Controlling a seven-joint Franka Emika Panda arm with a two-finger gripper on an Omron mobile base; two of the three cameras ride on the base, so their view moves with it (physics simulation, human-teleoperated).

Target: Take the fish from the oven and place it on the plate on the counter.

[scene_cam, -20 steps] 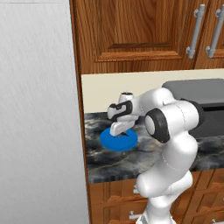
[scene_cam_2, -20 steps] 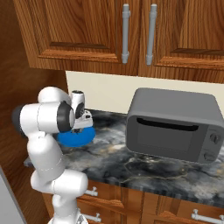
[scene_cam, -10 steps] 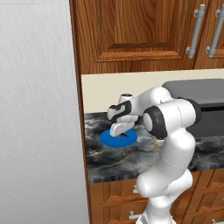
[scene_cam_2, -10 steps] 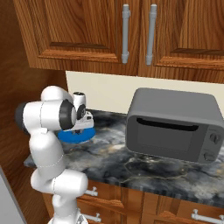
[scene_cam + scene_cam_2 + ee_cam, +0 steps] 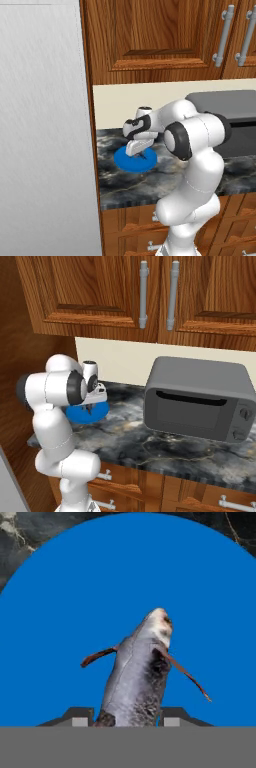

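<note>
Fingertips either side of the fish w/ tail end between them, whether pinching or just let go can't tell, gripper low over blue plate, fish nose past plate centre, pointing at far rim, plate on black marble counter left of grey microwave.

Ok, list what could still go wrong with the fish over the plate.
1. The fish lies roughly flat between the fingertips over the plate; whether it touches is unclear, so once released it may slide.
2. The gripper sits low over the plate; lifting off askew might drag the fish or nudge the plate on the counter.
</note>
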